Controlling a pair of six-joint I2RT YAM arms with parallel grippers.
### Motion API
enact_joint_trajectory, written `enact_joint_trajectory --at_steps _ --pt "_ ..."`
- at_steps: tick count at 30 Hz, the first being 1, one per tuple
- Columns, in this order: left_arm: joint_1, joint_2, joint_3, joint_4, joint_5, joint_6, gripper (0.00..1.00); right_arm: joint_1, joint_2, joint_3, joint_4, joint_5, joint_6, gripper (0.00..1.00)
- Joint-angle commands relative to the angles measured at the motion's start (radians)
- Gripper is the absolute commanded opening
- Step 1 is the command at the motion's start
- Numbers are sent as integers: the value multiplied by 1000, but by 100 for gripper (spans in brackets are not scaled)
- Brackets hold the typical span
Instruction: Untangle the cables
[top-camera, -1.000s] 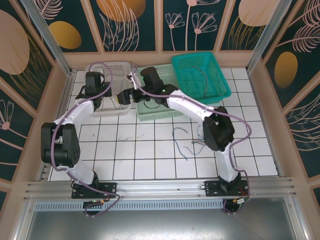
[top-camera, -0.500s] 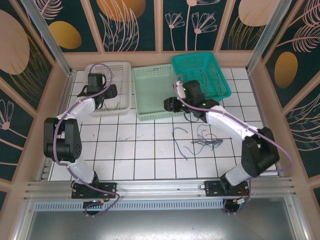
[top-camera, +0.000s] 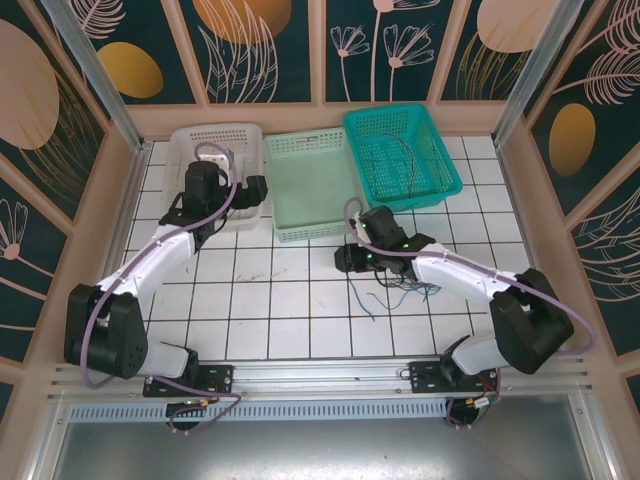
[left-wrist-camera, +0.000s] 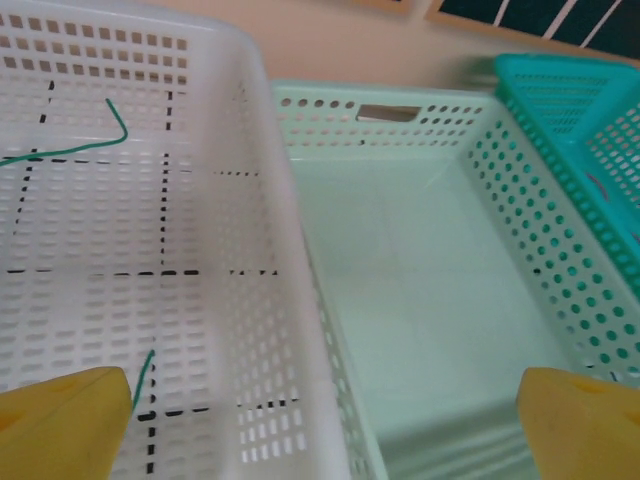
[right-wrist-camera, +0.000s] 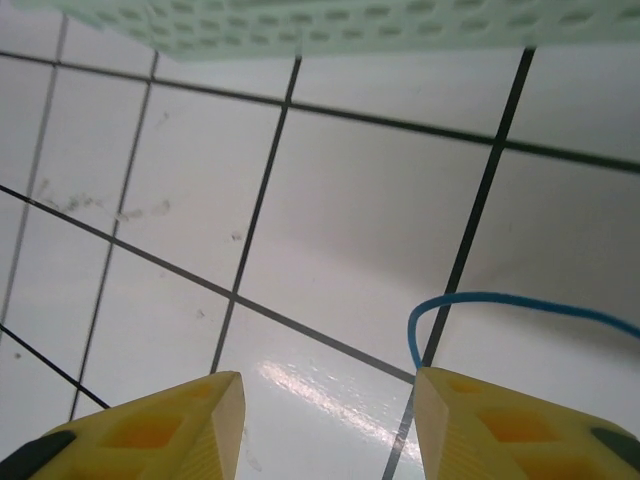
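Your left gripper (left-wrist-camera: 320, 400) is wide apart, with nothing between the fingers (left-wrist-camera: 62, 420). Right under it the white basket (left-wrist-camera: 250, 200) rim meets the green basket (left-wrist-camera: 420, 290). A green cable (left-wrist-camera: 70, 152) lies in the white basket, ahead and left of the fingers.

Your right gripper (right-wrist-camera: 328, 385) is low over the table (right-wrist-camera: 150, 200), fingers apart and gripping nothing. A blue cable (right-wrist-camera: 500, 298) curls right at one fingertip; can't tell if it's touching. The loose cables (top-camera: 405, 288) sit beside and behind that gripper, under its forearm. A dark cable (top-camera: 398, 148) is in the teal basket (top-camera: 395, 110), well beyond it.
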Motion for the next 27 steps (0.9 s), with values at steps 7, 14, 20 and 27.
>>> enact_joint_trajectory --at_steps 7,14,20,27 --pt "-33 -179 -212 132 23 -110 99 15 131 -11 81 60 67 50" --pt "-38 -245 -265 117 20 -135 99 16 226 18 128 99 75 50" --pt "-39 -259 -266 113 17 -145 99 26 224 -15 187 118 90 19" --pt "-39 -249 -256 120 35 -158 98 44 101 -73 221 125 80 0"
